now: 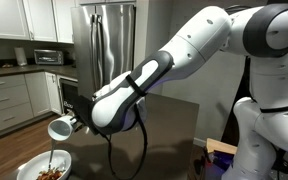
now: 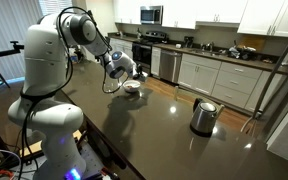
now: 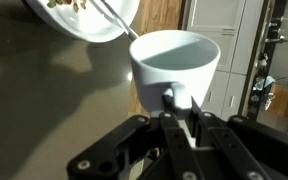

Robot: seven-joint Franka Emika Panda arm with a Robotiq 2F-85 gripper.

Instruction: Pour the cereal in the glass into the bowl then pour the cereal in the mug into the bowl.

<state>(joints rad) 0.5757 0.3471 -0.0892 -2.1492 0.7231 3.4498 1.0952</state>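
Above the bowl's (image 1: 26,163) edge, I am holding the mug (image 1: 59,128) tilted, the gripper (image 3: 180,108) clamping its handle. If I am tilting off-centre, I am risking cereal (image 1: 52,174) spilling onto the counter.

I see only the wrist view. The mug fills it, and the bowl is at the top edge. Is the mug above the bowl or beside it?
Observer: Above it. In an exterior view the mug hangs over the bowl without touching it.
Operator: How much is it tipped?
Observer: Strongly. Its mouth slants down toward the bowl.
Operator: Does anything else stand near?
Observer: Only a steel kettle, and it stands well apart from the bowl.
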